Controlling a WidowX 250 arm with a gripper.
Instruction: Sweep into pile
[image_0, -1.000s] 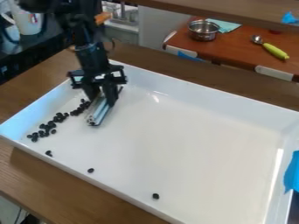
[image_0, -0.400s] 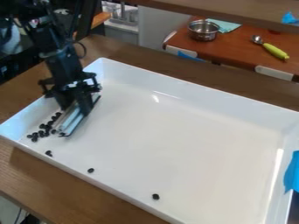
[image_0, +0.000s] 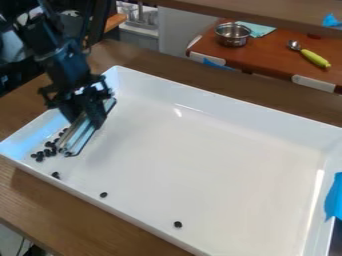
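Observation:
My gripper (image_0: 84, 116) hangs over the left part of the white tray (image_0: 200, 155), its fingers shut on a long silvery bar-like sweeper (image_0: 81, 136) that slants down to the tray floor. Small black pieces (image_0: 48, 150) lie bunched in the tray's left corner, beside the sweeper's lower left side. Part of the bunch may be hidden behind the tool and gripper. Three pieces lie apart along the near wall: one black piece (image_0: 55, 175) close to the bunch, another black piece (image_0: 103, 194) further right, and a third black piece (image_0: 178, 224) near the front edge.
The tray's raised walls surround the work area on a wooden table (image_0: 87, 220). Blue tape (image_0: 334, 197) sticks to the right wall. Behind, a metal pot (image_0: 233, 34) and a scoop with a green handle (image_0: 314, 58) rest on a brown surface.
Gripper and sweeper have moved left and toward the near side, over the tray's left corner. The line of black pieces is now partly hidden behind the sweeper and gripper. The three separate pieces have stayed put.

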